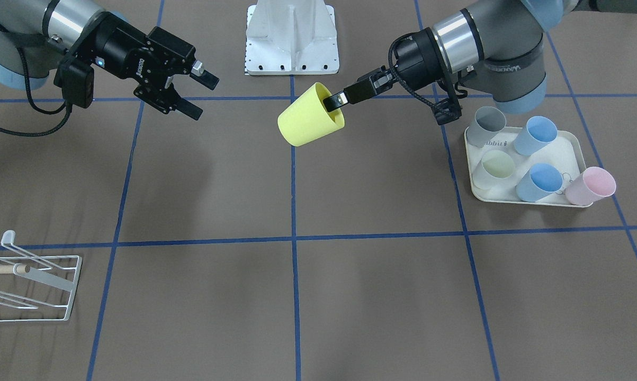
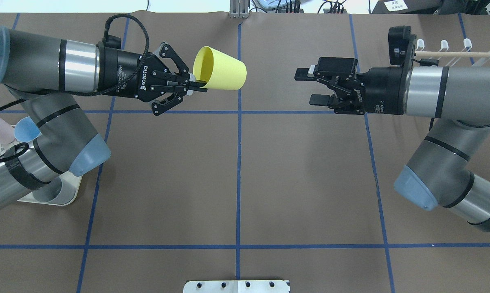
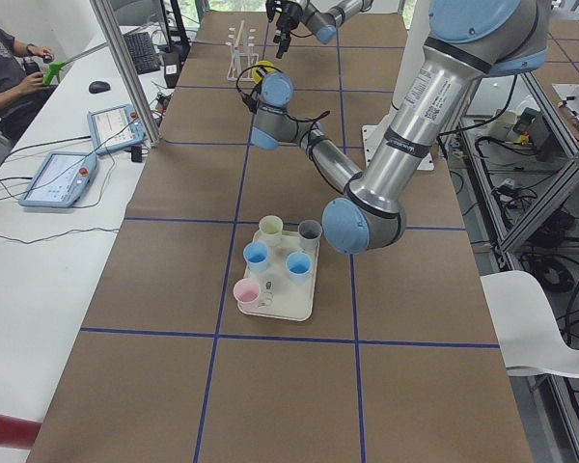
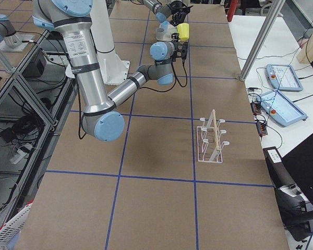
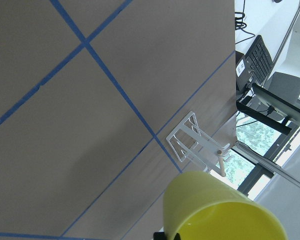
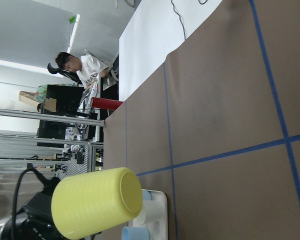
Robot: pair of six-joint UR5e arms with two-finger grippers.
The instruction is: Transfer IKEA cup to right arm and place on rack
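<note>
Holding the yellow cup [image 2: 222,74] by its rim, the left end effector [image 2: 196,84] is clenched on the wall, one finger inside the mouth and one outside. The pick-up therefore looks done, and the cup hangs in the air above the surface [image 2: 302,183], near the centre line. The handover is not yet made: the right end effector [image 2: 311,86] has its fingers spread, holds nothing, and is well apart from the cup. Placing on the rack [image 1: 37,280], which stands near the surface's edge on the robot's right, is also left to do. By my judgement the task is somewhat under halfway. Both forearms reach in roughly level from opposite sides, wrists pointing at each other. The cup lies on its side, mouth toward the left wrist and closed base toward the right arm. Other cups [image 1: 540,132] stand on the tray [image 1: 525,200] on the left arm's side
</note>
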